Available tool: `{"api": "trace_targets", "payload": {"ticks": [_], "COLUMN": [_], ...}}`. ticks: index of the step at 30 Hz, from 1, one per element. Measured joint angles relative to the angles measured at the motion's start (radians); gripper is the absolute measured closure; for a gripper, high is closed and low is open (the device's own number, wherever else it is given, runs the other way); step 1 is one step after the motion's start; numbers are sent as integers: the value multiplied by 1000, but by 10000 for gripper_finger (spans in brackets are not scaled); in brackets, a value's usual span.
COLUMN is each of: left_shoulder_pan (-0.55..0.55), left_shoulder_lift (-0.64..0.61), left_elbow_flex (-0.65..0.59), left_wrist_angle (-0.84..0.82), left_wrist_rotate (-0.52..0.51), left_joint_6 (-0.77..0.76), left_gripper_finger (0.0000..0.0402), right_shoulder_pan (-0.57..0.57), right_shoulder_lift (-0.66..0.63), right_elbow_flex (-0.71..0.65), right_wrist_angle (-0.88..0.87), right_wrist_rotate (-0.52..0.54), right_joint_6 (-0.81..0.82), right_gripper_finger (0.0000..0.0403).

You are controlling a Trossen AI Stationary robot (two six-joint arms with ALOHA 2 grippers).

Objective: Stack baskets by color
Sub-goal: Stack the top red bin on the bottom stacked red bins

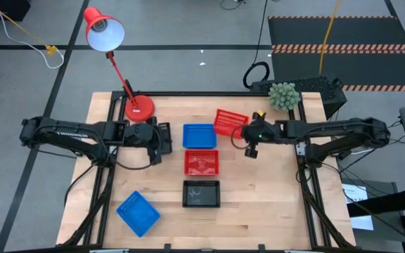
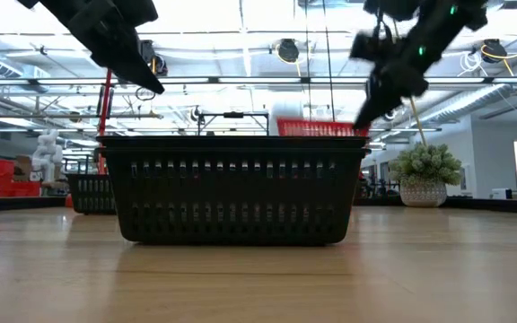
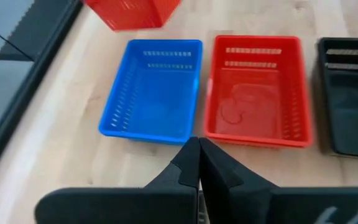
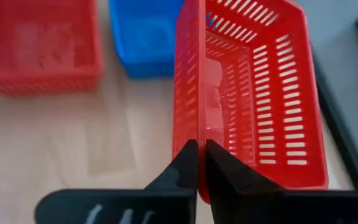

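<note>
right gripper (image 4: pixel 197 163) pinched shut on the rim of a tilted red basket (image 1: pixel 230 121) at the table's back, beside a blue basket (image 1: pixel 199 135), left gripper (image 3: pixel 199 163) closed and empty, near a black basket (image 1: pixel 163 133)

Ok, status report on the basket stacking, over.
Right gripper shut on tilted red basket. Left gripper shut, empty, beside blue basket. Nothing blocking.

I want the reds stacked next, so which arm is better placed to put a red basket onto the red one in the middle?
Right. The right gripper is shut on the tilted red basket, beside the middle red basket. The left gripper is shut and empty.
</note>
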Motion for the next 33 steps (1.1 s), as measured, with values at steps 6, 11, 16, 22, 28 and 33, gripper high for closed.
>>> {"api": "trace_targets", "payload": {"ticks": [6,11,16,22,28,33], "left_shoulder_pan": [-77,-134,-162,-169,-169,-163], "left_shoulder_lift": [0,0,0,0,0,0], "left_elbow_flex": [0,0,0,0,0,0], "left_wrist_angle": [-9,-11,-10,-14,-26,-38], "left_wrist_rotate": [-26,-89,-108,-127,-128,-133], "left_joint_6": [-78,-128,-146,-146,-136,-110], "left_gripper_finger": [394,384,391,396,382,396], "right_shoulder_pan": [199,363,488,557,567,545], "right_shoulder_lift": [0,19,108,261,383,446], "right_elbow_flex": [97,178,292,446,545,593], "right_wrist_angle": [-21,-22,-32,-95,-128,-152], "right_wrist_rotate": [136,264,370,424,450,451], "right_joint_6": [32,53,36,-18,-26,72], "right_gripper_finger": [398,398,398,398,398,398]}}
